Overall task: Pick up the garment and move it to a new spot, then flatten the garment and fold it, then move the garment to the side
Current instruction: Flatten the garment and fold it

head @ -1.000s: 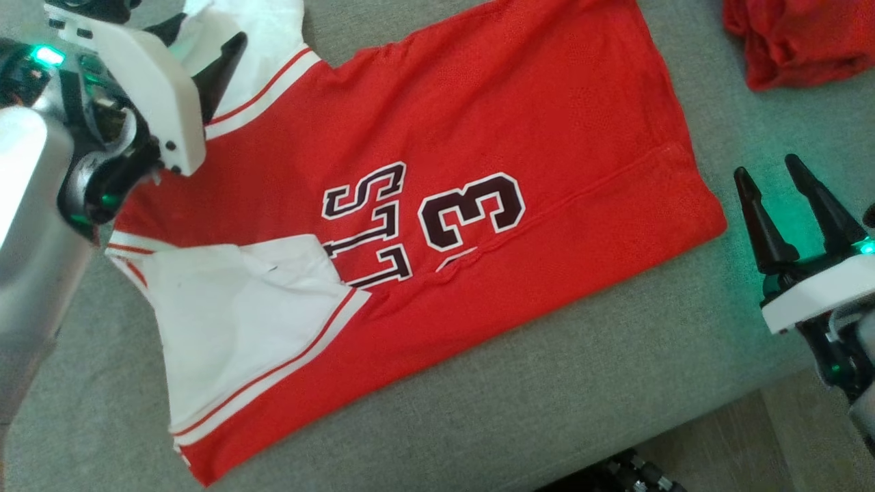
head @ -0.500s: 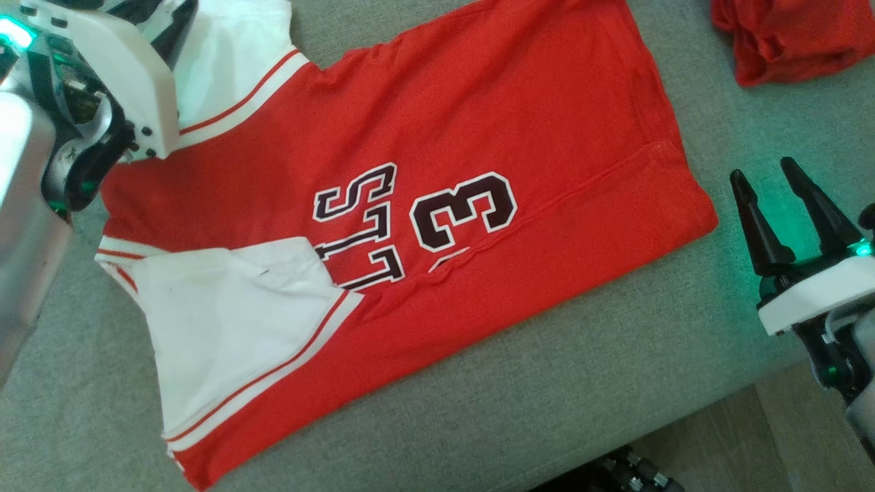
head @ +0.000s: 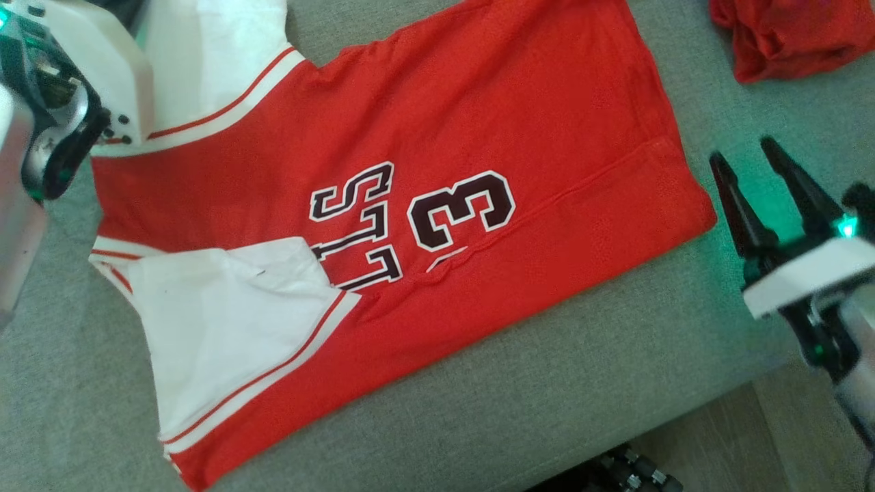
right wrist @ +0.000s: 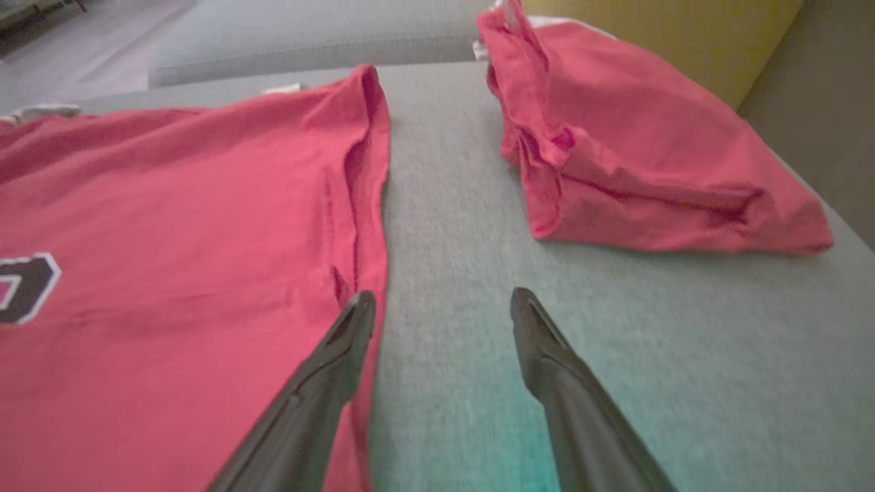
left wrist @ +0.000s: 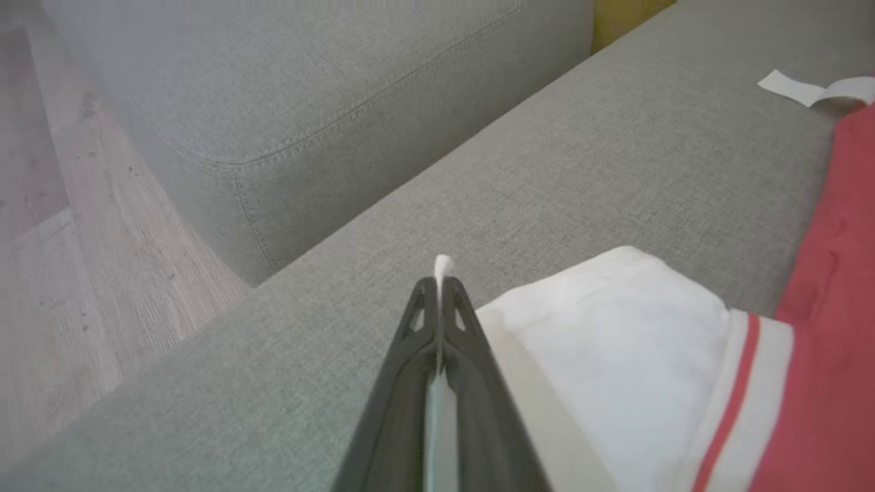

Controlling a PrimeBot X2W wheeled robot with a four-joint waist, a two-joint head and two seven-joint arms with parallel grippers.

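1. The garment, a red jersey with white sleeves, lies spread flat on the grey sofa seat. It is well apart from the second red garment bunched at the far right.
2. Its long axis runs across the head view and climbs slightly toward the upper right. The neck end points to the robot's left and the hem to its right, so the lettering reads sideways.
3. The fold looks to be the step in hand. The near sleeve lies turned in over part of the lettering and a crease runs along the near side, while the far sleeve lies outward.
4. The left gripper has its fingers clenched on the edge of the far sleeve. A sliver of white cloth pokes out between the tips.
5. The right gripper has its fingers spread and holds nothing. It hovers just beside the hem.
6. The next move likely calls for gripping the far hem corner with the right gripper while the left keeps hold of the far sleeve. It should not drag the body askew, and the right gripper stands ready at the hem.
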